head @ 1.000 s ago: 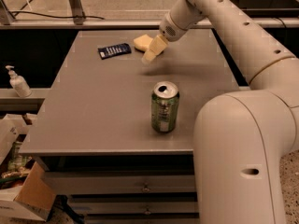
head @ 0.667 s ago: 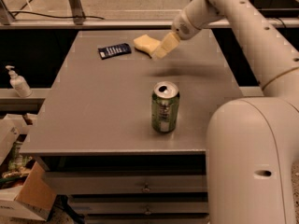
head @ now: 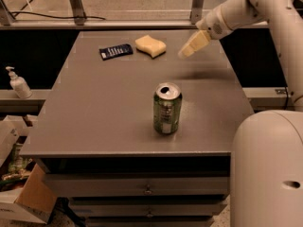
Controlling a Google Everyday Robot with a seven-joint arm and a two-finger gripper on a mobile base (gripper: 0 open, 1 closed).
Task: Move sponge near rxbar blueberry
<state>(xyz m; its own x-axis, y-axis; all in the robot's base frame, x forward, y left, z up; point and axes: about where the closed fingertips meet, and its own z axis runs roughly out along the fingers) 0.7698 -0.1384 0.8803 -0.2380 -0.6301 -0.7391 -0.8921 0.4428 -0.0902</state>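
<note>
Grey table (head: 94, 108) | sponge (head: 150, 46) at far edge, just beside bar (head: 116, 51) | my gripper (head: 190, 48) hangs right of sponge, empty; open or clenched, cannot tell | sponge likely light, soft, squashy: pinch across its narrow waist

The white arm (head: 267, 1) slanted in from the upper right, wrist (head: 218, 24) bent downward, with the gripper (head: 188, 50) hovering and pointing diagonally down-left.

Lab-like workspace: gripper (head: 185, 53) above grey drawer bench (head: 104, 112), cardboard boxes (head: 29, 198) beside it.
</note>
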